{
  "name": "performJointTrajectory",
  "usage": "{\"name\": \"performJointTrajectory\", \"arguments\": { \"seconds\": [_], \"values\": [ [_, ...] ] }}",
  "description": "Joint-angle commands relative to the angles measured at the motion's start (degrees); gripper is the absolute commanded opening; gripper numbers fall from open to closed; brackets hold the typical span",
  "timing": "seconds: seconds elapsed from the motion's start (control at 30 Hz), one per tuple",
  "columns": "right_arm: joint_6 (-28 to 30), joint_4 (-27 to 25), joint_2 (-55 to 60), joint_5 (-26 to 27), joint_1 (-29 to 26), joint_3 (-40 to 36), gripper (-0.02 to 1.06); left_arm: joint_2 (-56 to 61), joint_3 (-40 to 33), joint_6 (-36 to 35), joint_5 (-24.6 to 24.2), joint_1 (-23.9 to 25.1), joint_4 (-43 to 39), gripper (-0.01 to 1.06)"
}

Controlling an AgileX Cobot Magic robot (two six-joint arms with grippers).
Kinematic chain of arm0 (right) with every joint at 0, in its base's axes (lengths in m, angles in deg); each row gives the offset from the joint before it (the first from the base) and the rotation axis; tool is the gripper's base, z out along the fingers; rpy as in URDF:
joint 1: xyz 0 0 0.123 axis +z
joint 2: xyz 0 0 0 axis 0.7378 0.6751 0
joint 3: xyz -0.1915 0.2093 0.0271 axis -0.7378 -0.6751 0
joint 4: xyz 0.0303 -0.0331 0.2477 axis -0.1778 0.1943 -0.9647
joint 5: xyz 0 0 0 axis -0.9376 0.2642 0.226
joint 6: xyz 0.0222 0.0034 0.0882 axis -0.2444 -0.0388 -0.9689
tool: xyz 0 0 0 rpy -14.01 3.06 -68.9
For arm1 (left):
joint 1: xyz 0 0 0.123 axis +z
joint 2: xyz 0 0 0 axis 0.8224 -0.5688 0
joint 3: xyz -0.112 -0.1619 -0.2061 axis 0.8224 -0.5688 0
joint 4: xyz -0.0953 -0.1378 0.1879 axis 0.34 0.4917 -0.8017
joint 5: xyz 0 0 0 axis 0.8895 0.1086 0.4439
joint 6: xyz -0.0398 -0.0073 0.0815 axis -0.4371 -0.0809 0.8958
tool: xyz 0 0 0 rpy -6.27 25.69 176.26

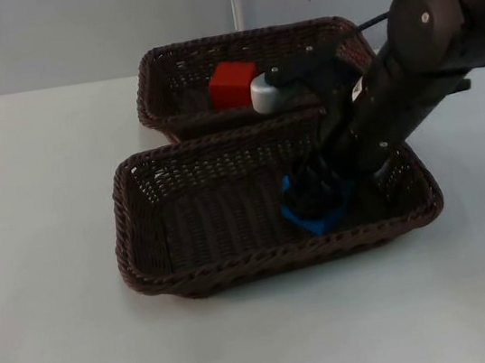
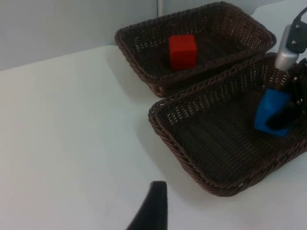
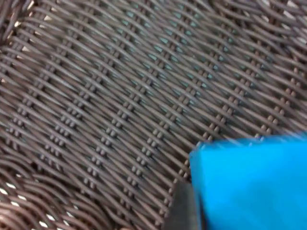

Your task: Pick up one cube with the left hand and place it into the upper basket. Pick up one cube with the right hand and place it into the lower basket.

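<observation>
A red cube [image 1: 232, 83] rests inside the upper wicker basket [image 1: 148, 86], also seen in the left wrist view as red cube [image 2: 183, 51]. My right gripper [image 1: 315, 191] reaches down into the right part of the lower basket [image 1: 125, 217] and is opening to let go of a blue cube [image 1: 321, 217]. The blue cube [image 2: 271, 110] is tilted, close to the basket floor. A black fingertip [image 3: 183, 206] presses against the blue cube [image 3: 254, 187] over the weave. My left gripper [image 2: 152, 211] waits above bare table to the left of both baskets, apart from them.
The two dark brown baskets stand touching, one behind the other, mid-table. The right arm [image 1: 426, 63] crosses over the upper basket's right end. White table surrounds the baskets; the grey partition wall [image 1: 92, 30] stands just behind the upper one.
</observation>
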Motion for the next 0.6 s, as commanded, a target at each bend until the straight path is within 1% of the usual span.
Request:
{"name": "performJointTrajectory", "arguments": {
  "seconds": [0.0, 0.1, 0.23, 0.37, 0.5, 0.57],
  "values": [
    [-0.3, -0.2, -0.3, 0.9, 0.4, 0.0, 0.76, 0.3, -0.2, -0.4, 0.4, 0.0, 0.7, 0.83],
    [-0.3, -0.4, -0.7, 0.9, 0.4, 0.0, 0.79, 0.3, -0.2, -0.4, 0.4, 0.0, 0.7, 0.83],
    [-0.3, -0.5, -2.8, 0.1, 0.4, 0.0, 0.79, 0.3, -0.2, -0.4, 0.4, 0.0, 0.7, 0.83],
    [-0.3, -0.5, -6.7, -0.9, 0.4, 0.0, 0.78, 0.3, -0.2, -0.4, 0.4, 0.0, 0.7, 0.83],
    [-0.3, -0.5, -14.6, -3.3, 0.4, 0.0, 0.78, 0.3, -0.2, -0.4, 0.4, 0.0, 0.7, 0.83],
    [-0.3, -0.5, -16.1, -3.7, 0.4, 0.0, 0.78, 0.3, -0.2, -0.4, 0.4, 0.0, 0.7, 0.83]
  ]
}}
